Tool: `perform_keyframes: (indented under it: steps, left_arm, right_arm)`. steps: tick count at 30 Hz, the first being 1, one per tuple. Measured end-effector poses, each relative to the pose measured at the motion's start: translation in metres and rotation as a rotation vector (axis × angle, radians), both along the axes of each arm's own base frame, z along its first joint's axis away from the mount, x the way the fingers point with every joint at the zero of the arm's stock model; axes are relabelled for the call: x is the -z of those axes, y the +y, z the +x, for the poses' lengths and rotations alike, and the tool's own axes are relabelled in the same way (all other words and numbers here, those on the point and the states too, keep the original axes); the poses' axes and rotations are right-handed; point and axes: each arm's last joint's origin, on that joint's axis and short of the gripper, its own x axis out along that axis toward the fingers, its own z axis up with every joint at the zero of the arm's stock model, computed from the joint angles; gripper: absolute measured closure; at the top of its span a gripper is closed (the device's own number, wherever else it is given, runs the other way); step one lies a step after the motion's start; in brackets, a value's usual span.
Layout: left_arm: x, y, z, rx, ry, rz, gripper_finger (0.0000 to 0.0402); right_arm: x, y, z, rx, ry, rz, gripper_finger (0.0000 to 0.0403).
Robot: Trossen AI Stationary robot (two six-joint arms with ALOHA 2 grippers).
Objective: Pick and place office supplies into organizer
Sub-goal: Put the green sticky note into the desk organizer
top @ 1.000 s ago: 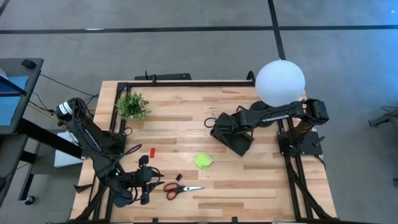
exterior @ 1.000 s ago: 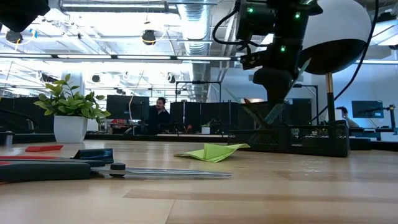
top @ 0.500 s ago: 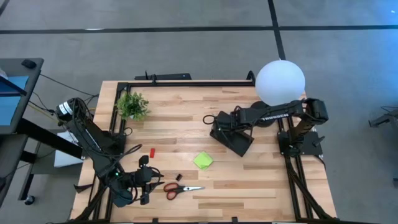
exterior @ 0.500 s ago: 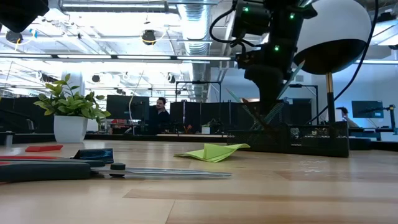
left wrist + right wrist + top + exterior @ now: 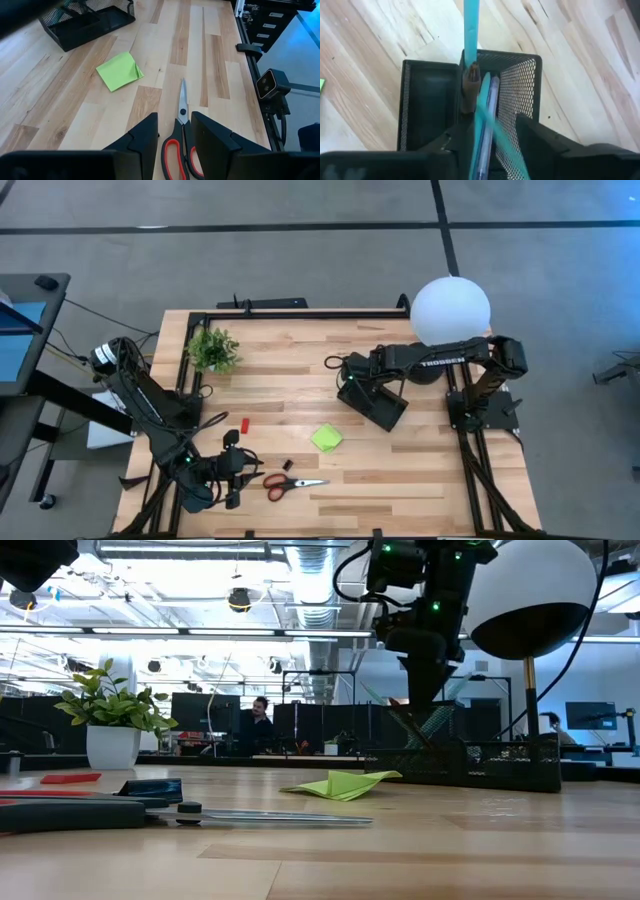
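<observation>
Right wrist view: pens (image 5: 482,107) inside organizer (image 5: 520,75)

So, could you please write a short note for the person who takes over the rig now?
Right gripper: fingers open above the organizer, a teal pen just dropped among the pens in its holder.
Left gripper: fingers apart, holding nothing, above the red-handled scissors.
Done: pens are in.
Left on the table: scissors, green sticky notes, red block, a small black item.
</observation>
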Motion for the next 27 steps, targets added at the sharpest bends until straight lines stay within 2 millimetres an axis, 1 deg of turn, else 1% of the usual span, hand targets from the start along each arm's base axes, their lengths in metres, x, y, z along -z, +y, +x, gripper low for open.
perform_keyframes:
  steps: [5,7,9,12,16,20,24,27]
  left_arm:
    - [0.000,0.000,0.000,0.000,0.001,0.002,0.0287]
    - [0.001,0.001,0.000,0.000,0.007,0.009,0.0287]
    - [0.001,0.001,-0.001,0.000,0.014,0.020,0.0287]
    - [0.001,0.001,-0.001,0.000,0.014,0.019,0.0287]
    - [0.001,0.001,-0.001,0.000,0.012,0.017,0.0287]
    - [0.001,0.001,-0.001,0.000,0.011,0.016,0.0287]
    - [0.001,0.001,-0.001,-0.004,0.013,0.002,0.0287]
    - [0.001,0.001,-0.001,-0.001,0.017,-0.002,0.0287]
  right_arm:
    - [0.000,0.000,-0.001,0.002,0.004,0.000,0.0199]
    - [-0.001,0.000,0.001,0.000,-0.012,0.000,0.0189]
    - [-0.006,0.001,0.003,-0.014,-0.023,0.001,0.0187]
    - [-0.021,0.003,0.009,-0.033,-0.055,-0.006,0.0201]
    - [-0.053,0.007,0.020,-0.028,-0.155,-0.008,0.0230]
    - [-0.084,0.018,0.028,-0.077,-0.253,-0.015,0.0252]
    - [-0.103,0.036,0.033,-0.076,-0.343,0.012,0.0267]
    - [-0.106,0.059,0.035,-0.106,-0.398,0.113,0.0272]
